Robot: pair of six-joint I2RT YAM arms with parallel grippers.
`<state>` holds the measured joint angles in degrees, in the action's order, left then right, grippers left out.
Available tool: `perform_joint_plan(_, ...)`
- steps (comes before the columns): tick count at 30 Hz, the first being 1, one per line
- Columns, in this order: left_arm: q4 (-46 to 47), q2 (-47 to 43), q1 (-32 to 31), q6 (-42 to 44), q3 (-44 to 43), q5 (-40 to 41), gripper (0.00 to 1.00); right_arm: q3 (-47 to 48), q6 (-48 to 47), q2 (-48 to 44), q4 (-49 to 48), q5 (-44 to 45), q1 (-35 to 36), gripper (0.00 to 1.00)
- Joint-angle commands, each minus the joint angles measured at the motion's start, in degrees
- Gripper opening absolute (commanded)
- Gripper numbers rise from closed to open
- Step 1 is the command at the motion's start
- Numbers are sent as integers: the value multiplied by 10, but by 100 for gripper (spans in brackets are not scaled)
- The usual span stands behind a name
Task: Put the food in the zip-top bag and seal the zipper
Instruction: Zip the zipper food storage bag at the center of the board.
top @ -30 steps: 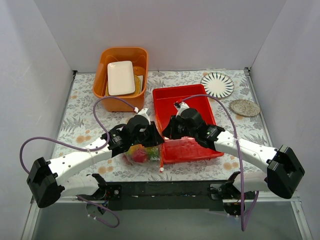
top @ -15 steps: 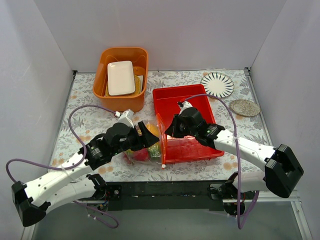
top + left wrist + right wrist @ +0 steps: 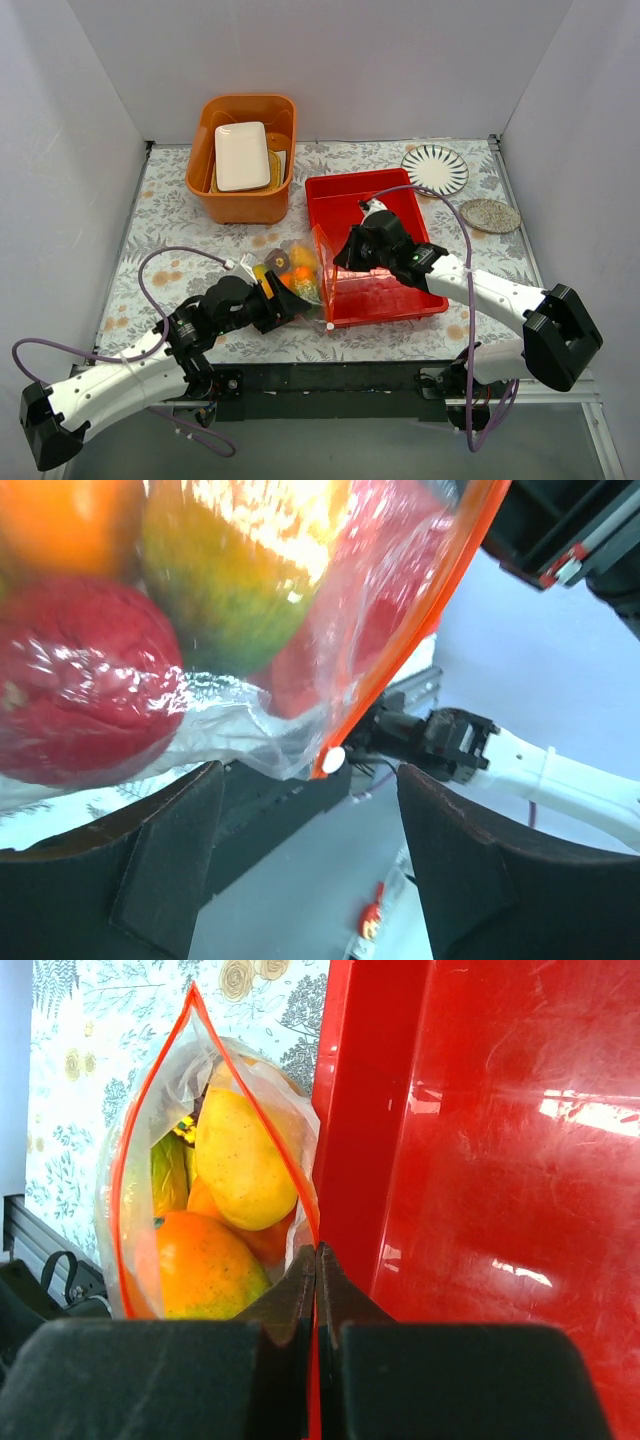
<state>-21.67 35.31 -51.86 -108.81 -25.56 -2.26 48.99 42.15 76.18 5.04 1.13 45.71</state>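
Observation:
The clear zip-top bag [image 3: 290,268] hangs beside the left wall of the red tray [image 3: 372,180], mouth open. The food [image 3: 238,1160] inside is a yellow mango over an orange-green mango [image 3: 200,1272]. From below, a red fruit [image 3: 80,680] and a green-yellow mango [image 3: 230,590] press against the plastic. My right gripper [image 3: 317,1252] is shut on the orange-red zipper [image 3: 300,1185] partway along the mouth's tray-side edge. The zipper's white end [image 3: 333,759] hangs free. My left gripper [image 3: 310,845] is open just under the bag and holds nothing; in the top view the left gripper [image 3: 290,302] sits at the bag's near side.
An orange bin [image 3: 205,150] with a white plate [image 3: 241,155] stands at the back left. A striped plate [image 3: 434,168] and a speckled dish [image 3: 489,215] lie at the back right. The black base rail [image 3: 330,378] runs along the near edge.
My left gripper opened, let go of the bag and drew back toward the near left. The right gripper kept its hold and the bag rose and shifted farther from the base.

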Motion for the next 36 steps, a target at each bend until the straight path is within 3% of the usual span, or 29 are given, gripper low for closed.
perform_joint_plan(1,62,-10,-19,-59,35,-39,68,30,7,1,-9,15,-11,1)
perform_joint_plan(8,122,44,-142,-106,42,16,68,29,7,4,-9,12,-18,1)
perform_joint_plan(11,116,78,-172,-113,27,85,68,26,5,-1,-9,12,-19,1)
perform_joint_plan(20,125,-3,-172,-181,87,205,63,11,7,-28,-13,8,-20,2)
perform_joint_plan(28,187,54,-172,-206,93,194,61,10,14,-35,-15,6,-21,3)
perform_joint_plan(36,252,71,-173,-238,121,238,58,3,15,-38,-16,0,-21,4)
